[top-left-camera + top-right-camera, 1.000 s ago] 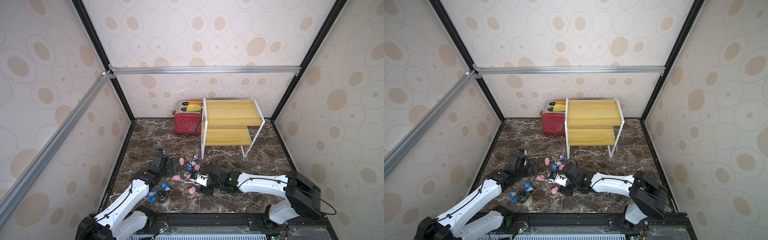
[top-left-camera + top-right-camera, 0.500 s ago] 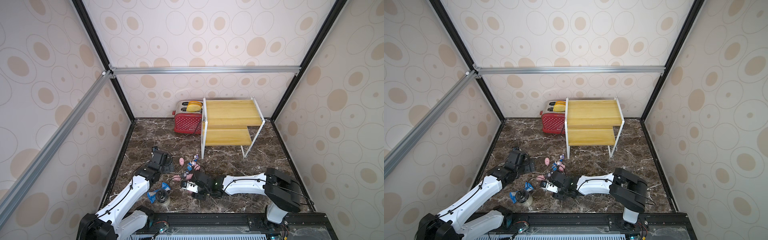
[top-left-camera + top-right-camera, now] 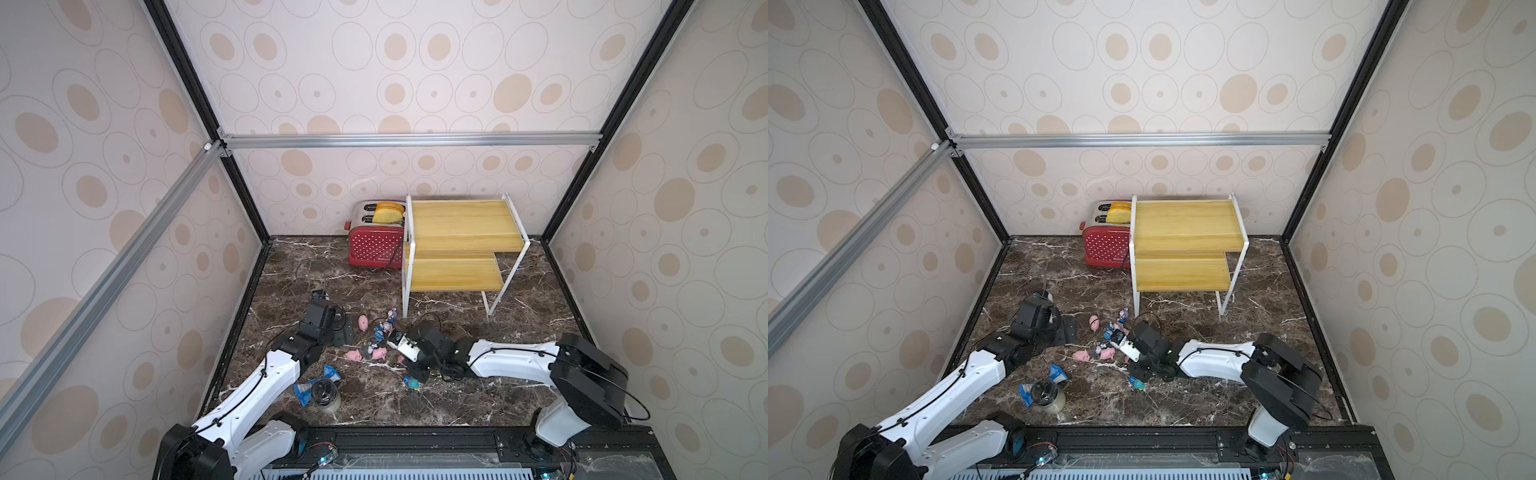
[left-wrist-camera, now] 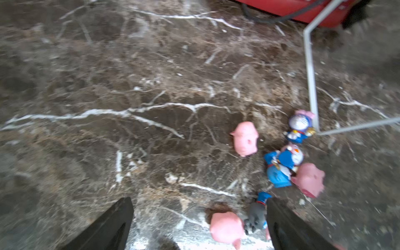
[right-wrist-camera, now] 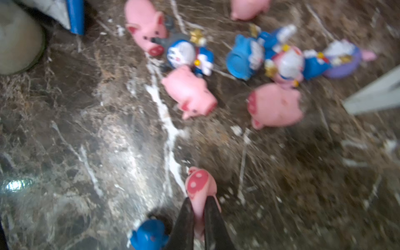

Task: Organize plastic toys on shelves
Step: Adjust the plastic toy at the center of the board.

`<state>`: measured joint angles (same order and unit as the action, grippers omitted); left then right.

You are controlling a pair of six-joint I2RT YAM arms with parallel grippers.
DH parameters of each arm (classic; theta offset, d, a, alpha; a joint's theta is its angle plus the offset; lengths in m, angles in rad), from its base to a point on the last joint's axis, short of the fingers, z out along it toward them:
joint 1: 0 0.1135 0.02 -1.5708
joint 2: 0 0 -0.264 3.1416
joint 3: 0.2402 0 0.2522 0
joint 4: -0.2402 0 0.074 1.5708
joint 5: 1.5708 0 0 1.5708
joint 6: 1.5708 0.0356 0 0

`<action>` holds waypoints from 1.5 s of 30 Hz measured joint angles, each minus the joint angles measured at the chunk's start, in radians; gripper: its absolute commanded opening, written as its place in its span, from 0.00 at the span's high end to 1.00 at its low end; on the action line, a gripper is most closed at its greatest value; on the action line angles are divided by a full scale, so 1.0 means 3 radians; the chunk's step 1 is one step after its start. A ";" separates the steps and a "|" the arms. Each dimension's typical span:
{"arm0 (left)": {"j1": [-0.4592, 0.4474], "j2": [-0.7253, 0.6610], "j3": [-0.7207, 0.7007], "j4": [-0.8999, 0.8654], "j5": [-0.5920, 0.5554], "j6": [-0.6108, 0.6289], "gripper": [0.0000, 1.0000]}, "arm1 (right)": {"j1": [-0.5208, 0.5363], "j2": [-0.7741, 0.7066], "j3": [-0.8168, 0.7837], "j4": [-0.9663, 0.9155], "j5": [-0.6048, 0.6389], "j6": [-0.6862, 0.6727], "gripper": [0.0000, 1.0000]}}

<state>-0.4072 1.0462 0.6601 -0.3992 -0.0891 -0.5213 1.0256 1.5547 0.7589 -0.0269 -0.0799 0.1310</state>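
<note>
The right claw (image 5: 198, 204) was clamped on a pink pig (image 5: 200, 184), its two dark fingers pinching the hind end while the red snout stuck out past the tips. In a top view this pig sat low in the middle of the frame, at the dark marble floor (image 3: 519, 332) or barely off it; which could not be told. A blue figurine (image 3: 411, 382) lay just beside the claw. The pig looked light, glossy and rather soft, since its body seemed squeezed narrow between the fingers. So far back on a rounded, slick shape, the hold could probably let it pivot or squirt free. A grip across the flanks at mid-body would likely be surer. Further out, the other pigs (image 3: 353, 355) and figurines (image 3: 380, 332) lay jumbled just left of the claw, some touching. The left claw (image 4: 198, 200) hung over the heap's edge, fingers wide apart and holding nothing. The shelves (image 3: 457, 272) stood right of centre toward the back wall, both yellow boards bare and well apart from the held pig. A red toaster (image 3: 376, 249) stood just beside their left side.
</note>
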 measured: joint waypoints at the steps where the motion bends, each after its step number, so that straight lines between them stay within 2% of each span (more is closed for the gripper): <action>1: -0.0060 0.0031 0.0005 0.0043 0.0072 0.0041 0.01 | -0.0122 -0.0093 -0.0103 0.0045 -0.0095 0.0095 0.87; 7: -0.0278 0.0146 0.0015 0.0310 0.0467 0.0170 0.01 | -0.0670 -0.0239 -0.0557 0.0454 -0.0629 0.0673 0.85; 12: -0.0314 0.0146 0.0015 0.0458 0.0674 0.0228 0.01 | -0.0947 -0.0273 -0.0853 0.0888 -0.0927 0.1063 0.73; 19: -0.0323 0.0118 0.0015 0.0598 0.0805 0.0229 0.01 | -0.1161 -0.0593 -0.1244 0.1003 -0.0949 0.1326 0.55; 25: -0.0331 0.0118 0.0015 0.0607 0.0818 0.0229 0.01 | -0.1212 -0.0928 -0.1239 0.0626 -0.0861 0.1253 0.47; 30: -0.0336 0.0118 0.0014 0.0608 0.0838 0.0243 0.01 | -0.1212 -0.1001 -0.0856 0.0128 -0.0842 0.0968 0.44; 36: -0.0356 0.0121 -0.0008 0.0656 0.0941 0.0292 0.01 | -0.1213 -0.0413 -0.0238 -0.0132 -0.1041 0.0559 0.42; 40: -0.0370 0.0122 -0.0011 0.0676 0.0987 0.0298 0.01 | -0.1213 -0.0056 -0.0058 -0.0235 -0.1148 0.0409 0.37; 45: -0.0374 0.0125 -0.0013 0.0679 0.1033 0.0309 0.01 | -0.1213 0.0296 0.0209 -0.0430 -0.1322 0.0259 0.36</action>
<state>-0.5194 1.0836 0.6563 -0.1955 0.2207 -0.4286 0.6617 1.6436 0.8215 -0.1558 -0.4767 0.2089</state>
